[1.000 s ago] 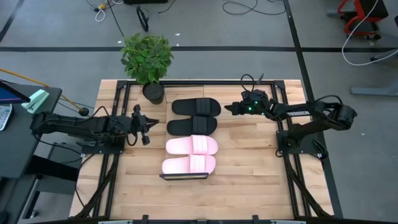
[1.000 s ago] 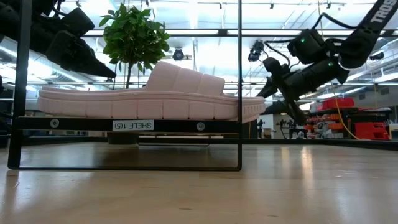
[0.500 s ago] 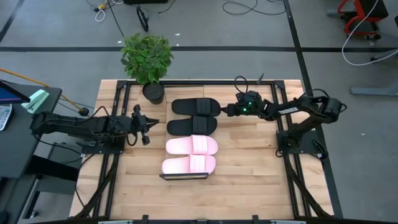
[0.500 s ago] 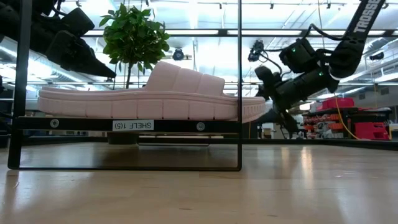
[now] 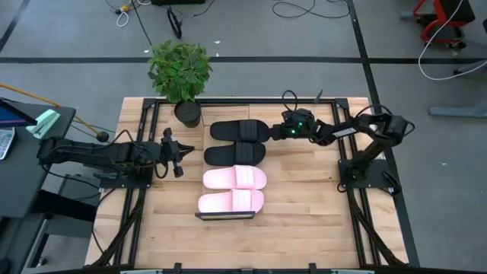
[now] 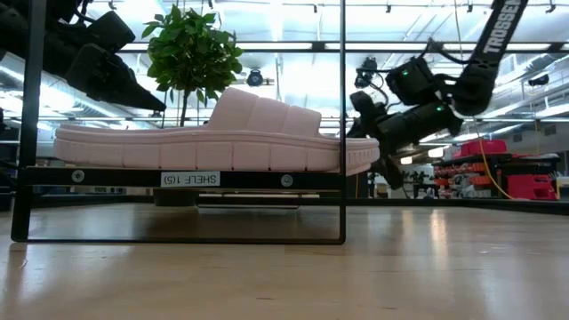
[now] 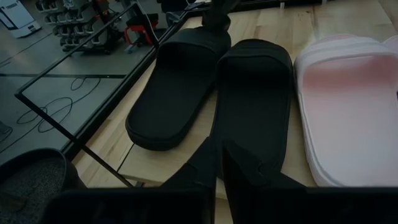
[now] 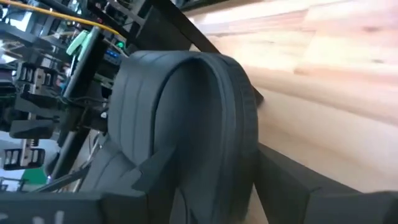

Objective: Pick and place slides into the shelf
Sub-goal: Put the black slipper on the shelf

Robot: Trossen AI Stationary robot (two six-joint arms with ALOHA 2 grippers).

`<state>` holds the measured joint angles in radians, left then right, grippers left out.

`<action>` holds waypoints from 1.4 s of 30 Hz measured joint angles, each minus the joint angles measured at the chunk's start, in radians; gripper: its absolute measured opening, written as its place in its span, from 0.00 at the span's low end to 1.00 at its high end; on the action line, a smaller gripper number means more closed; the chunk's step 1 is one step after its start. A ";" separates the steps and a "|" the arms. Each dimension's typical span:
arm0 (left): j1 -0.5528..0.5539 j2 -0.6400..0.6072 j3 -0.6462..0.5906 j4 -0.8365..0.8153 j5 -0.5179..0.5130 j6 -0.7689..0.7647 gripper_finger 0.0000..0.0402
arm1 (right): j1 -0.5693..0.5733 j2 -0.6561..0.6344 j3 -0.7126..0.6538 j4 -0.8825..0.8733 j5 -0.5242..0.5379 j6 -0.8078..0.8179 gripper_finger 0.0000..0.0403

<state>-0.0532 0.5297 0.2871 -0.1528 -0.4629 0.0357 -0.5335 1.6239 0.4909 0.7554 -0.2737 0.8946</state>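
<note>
Straddling far black slide point(image 5: 240, 131) sole edge, right gripper point(image 5: 275, 132) apart, seemingly unclamped.

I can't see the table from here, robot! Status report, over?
Right gripper open at the far black slide. Left gripper waits left of the shelf. All four slides lined up there. Nothing in the way.

Black slides point(image 5: 239, 131): matt, rubbery foam. Pink slides point(image 5: 233, 178): soft matt foam, ribbed strap. Shelf point(image 6: 178, 178): thin black metal frame. Tabletop point(image 5: 304, 205): pale wood planks, slight sheen.
</note>
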 joint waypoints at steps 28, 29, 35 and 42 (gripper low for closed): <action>0.000 0.000 0.000 -0.001 0.000 -0.001 0.08 | -0.046 0.076 0.100 -0.099 -0.264 0.115 0.10; 0.000 0.000 0.000 -0.001 0.000 -0.001 0.08 | -0.051 0.076 0.100 -0.097 -0.275 0.124 0.10; 0.000 0.000 0.000 -0.001 0.000 0.000 0.06 | -0.072 0.077 0.100 -0.120 -0.316 0.156 0.10; 0.000 0.000 0.000 -0.001 0.000 0.001 0.07 | -0.075 0.078 0.101 -0.137 -0.320 0.179 0.10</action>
<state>-0.0532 0.5300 0.2871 -0.1539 -0.4629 0.0368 -0.6083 1.7016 0.5915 0.6182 -0.5938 1.0733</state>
